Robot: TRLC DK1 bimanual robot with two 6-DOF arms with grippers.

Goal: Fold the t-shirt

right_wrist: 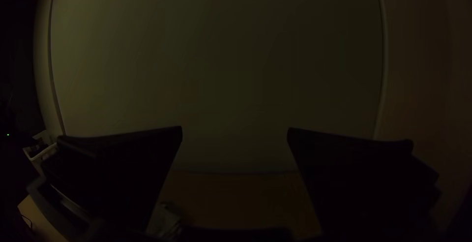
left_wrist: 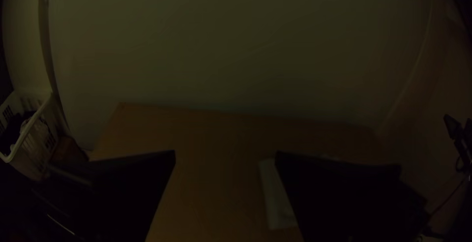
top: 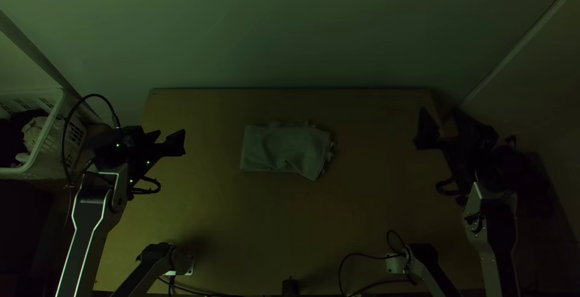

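The t-shirt (top: 284,149) lies folded into a small, roughly rectangular bundle at the middle of the table, with ruffled layers along its right end and a corner poking toward the near edge. My left gripper (top: 171,138) is well to its left, open, with nothing between its fingers. Off to the right of the cloth, near the table's right edge, my right gripper (top: 436,133) is open too. In the left wrist view the left gripper (left_wrist: 225,159) stands wide, the cloth (left_wrist: 275,193) partly behind one finger. The right gripper (right_wrist: 235,134) holds nothing; part of the cloth (right_wrist: 164,221) shows low down.
A white laundry basket (top: 51,134) with clothes in it stands left of the table (top: 211,212). Cables (top: 362,255) run along the table's near edge by the arm bases. A pale wall (top: 290,31) rises behind the far edge.
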